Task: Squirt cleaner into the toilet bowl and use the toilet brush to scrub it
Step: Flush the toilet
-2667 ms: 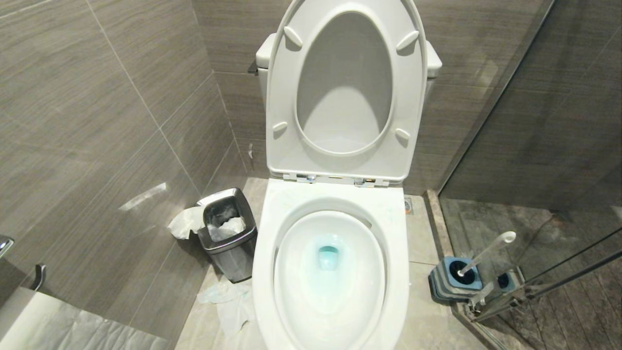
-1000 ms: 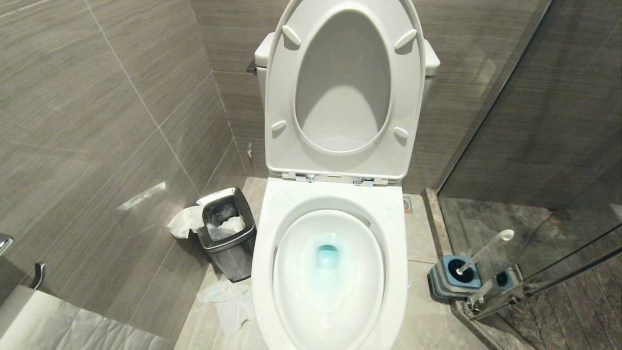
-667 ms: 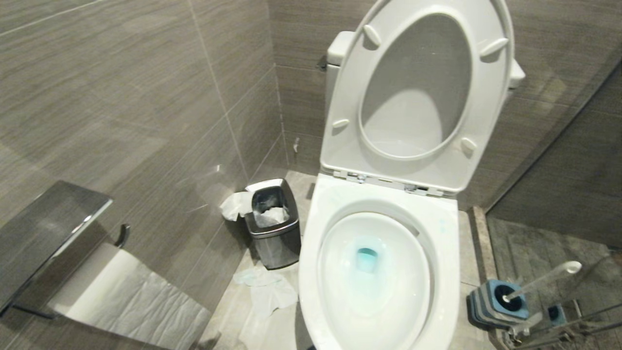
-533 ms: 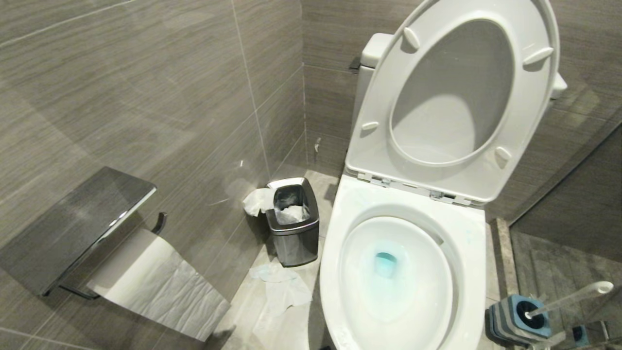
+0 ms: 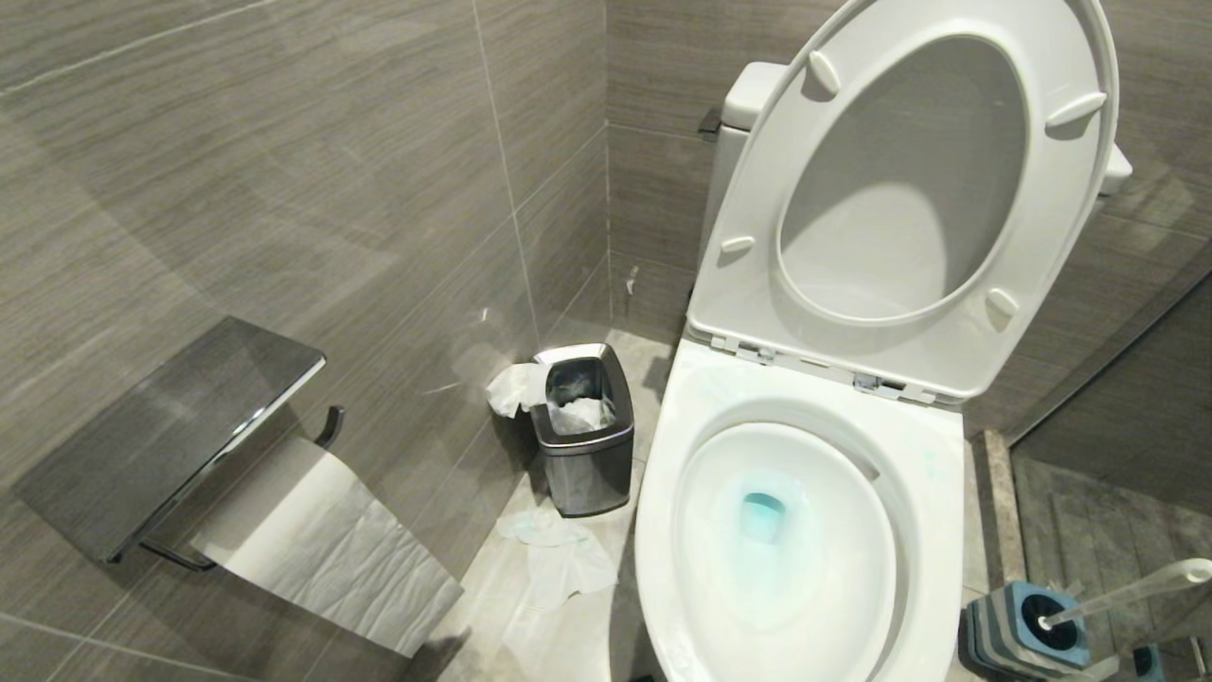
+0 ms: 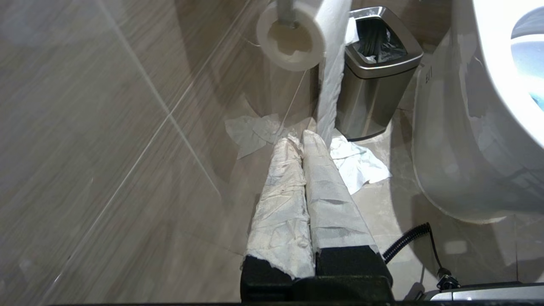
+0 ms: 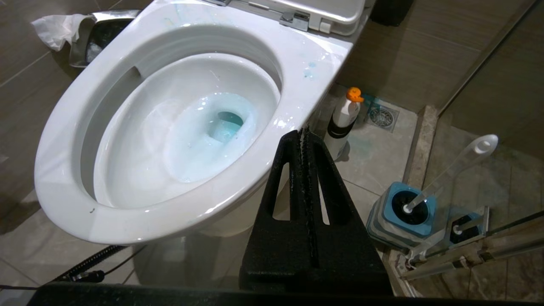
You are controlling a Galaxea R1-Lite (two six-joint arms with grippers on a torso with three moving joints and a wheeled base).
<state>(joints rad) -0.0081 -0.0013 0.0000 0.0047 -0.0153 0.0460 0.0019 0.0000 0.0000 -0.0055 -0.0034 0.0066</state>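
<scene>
Camera swung left; only right wrist view shows a bottle (image 7: 342, 123); both hands closed, empty

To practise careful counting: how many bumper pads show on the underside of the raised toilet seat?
4 bumper pads on the toilet seat: two near its top, left and right; two near the hinges, left and right. None looks hidden.

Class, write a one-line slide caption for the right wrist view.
Shut right gripper hangs beside the teal-tinted toilet bowl; toilet brush stands in its holder.
</scene>
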